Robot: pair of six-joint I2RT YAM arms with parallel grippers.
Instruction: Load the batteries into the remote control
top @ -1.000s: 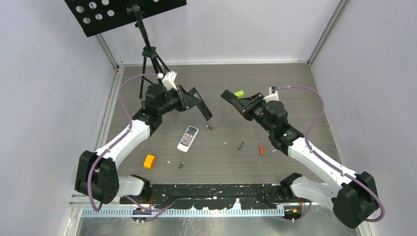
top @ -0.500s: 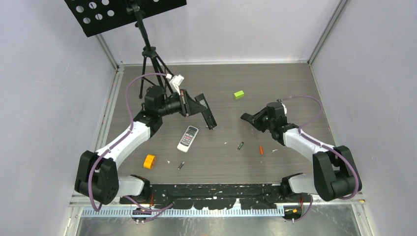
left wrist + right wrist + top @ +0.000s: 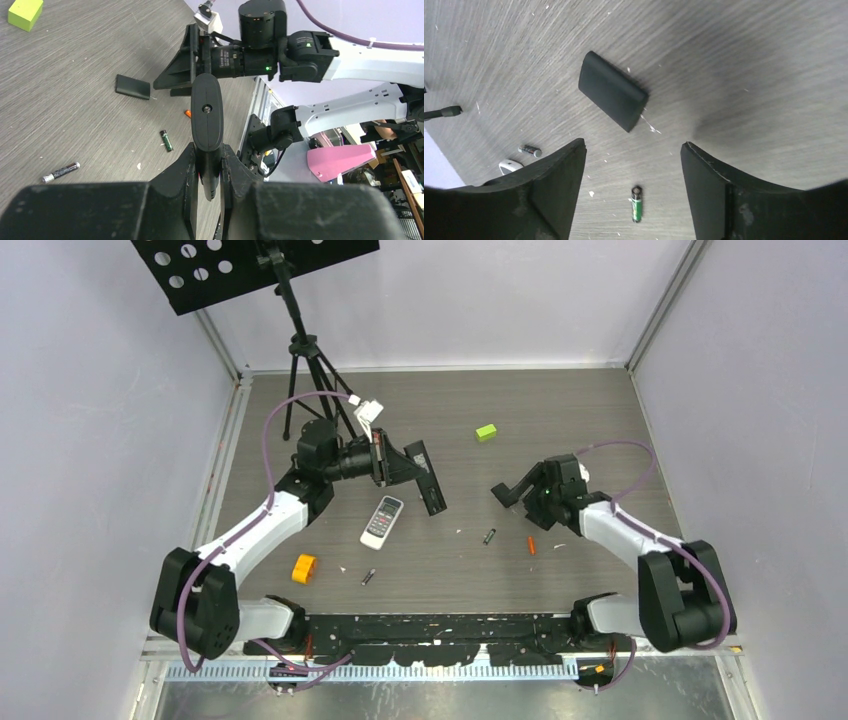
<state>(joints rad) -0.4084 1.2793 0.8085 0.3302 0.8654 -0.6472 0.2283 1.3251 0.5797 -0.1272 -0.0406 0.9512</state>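
Four batteries lie loose on the table (image 3: 560, 410). The green battery (image 3: 489, 536) is mid-table, with the orange-red battery (image 3: 531, 545) just right of it and a dark battery (image 3: 368, 577) nearer the front. A fourth battery (image 3: 61, 171) cannot be made out from above. The black remote (image 3: 428, 480) shows its broad back from above, and its open battery bay is in view. The left gripper (image 3: 207, 155) is clamped on that remote's middle, holding it clear of the table. The right gripper (image 3: 633, 145) stands wide apart, gripping nothing, above a flat black piece (image 3: 612, 98). A white remote (image 3: 382, 521), an orange block (image 3: 304, 568) and a lime block (image 3: 486, 432) lie well apart.
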